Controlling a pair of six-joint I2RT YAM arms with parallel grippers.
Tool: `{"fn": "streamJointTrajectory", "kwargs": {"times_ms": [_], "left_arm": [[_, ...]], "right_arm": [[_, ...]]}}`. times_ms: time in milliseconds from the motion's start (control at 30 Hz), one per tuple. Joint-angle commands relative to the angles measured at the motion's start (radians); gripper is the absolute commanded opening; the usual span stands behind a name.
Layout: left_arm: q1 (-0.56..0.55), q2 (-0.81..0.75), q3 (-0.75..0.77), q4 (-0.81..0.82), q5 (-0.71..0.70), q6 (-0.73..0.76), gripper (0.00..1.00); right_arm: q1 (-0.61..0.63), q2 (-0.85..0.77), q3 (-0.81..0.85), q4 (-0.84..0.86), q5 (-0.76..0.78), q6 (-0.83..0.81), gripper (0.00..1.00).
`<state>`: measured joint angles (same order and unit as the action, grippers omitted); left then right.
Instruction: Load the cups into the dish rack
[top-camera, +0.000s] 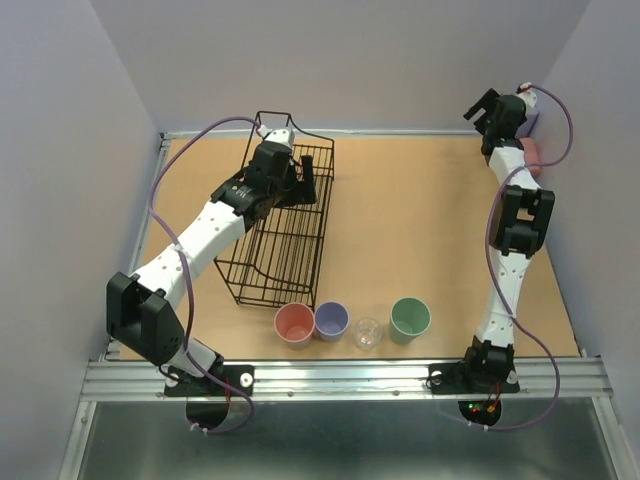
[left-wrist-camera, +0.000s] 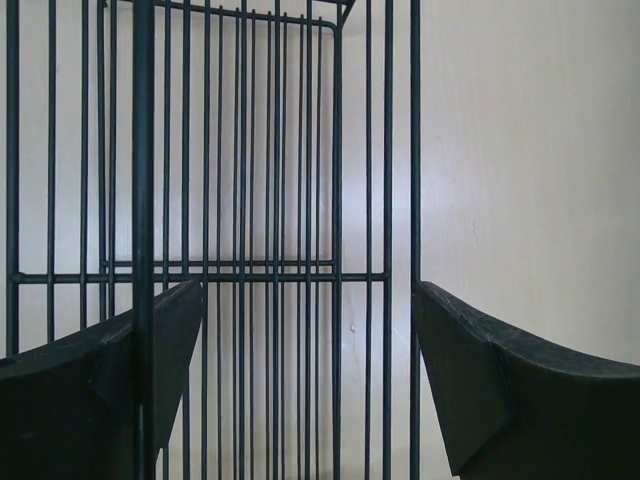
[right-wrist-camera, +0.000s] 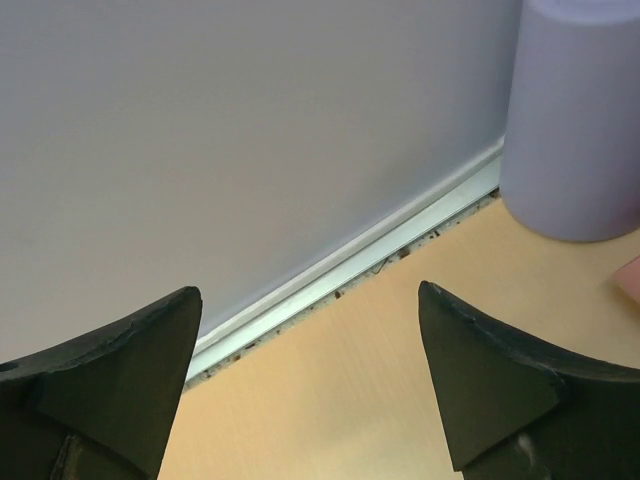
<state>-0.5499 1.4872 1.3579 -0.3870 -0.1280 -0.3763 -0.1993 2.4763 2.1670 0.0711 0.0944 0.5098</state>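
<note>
The black wire dish rack (top-camera: 285, 225) lies on the left half of the table with no cup in it. My left gripper (top-camera: 306, 180) hovers over its far end, open; its wrist view looks down through the rack bars (left-wrist-camera: 250, 277) between the empty jaws (left-wrist-camera: 310, 340). A row of cups stands near the front edge: pink (top-camera: 294, 323), lavender (top-camera: 331, 320), clear (top-camera: 367, 333), green (top-camera: 410, 318). My right gripper (top-camera: 481, 108) is open at the back right corner, holding nothing (right-wrist-camera: 310, 340). A lavender cup (right-wrist-camera: 575, 120) stands to its right by the wall, and a pink cup (top-camera: 534, 152) peeks from behind the right arm.
Grey walls enclose the table on three sides; a metal strip (right-wrist-camera: 350, 260) runs along the foot of the back wall, just ahead of the right gripper. The right arm (top-camera: 515, 230) stretches along the right edge. Bare wooden tabletop (top-camera: 410, 220) lies between rack and right arm.
</note>
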Motion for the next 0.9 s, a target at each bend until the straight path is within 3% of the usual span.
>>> {"fn": "streamJointTrajectory", "kwargs": {"times_ms": [0, 467, 867], "left_arm": [[-0.005, -0.054, 0.024, 0.002, 0.016, 0.023, 0.97], [-0.007, 0.011, 0.118, -0.009, 0.090, 0.020, 0.97], [-0.005, 0.068, 0.139, -0.021, 0.087, 0.011, 0.97]], "right_arm": [[0.012, 0.013, 0.108, -0.027, 0.143, -0.171, 0.94], [0.024, 0.171, 0.258, 0.030, 0.498, -0.461, 0.99], [0.001, 0.276, 0.301, 0.300, 0.527, -0.522, 1.00]]}}
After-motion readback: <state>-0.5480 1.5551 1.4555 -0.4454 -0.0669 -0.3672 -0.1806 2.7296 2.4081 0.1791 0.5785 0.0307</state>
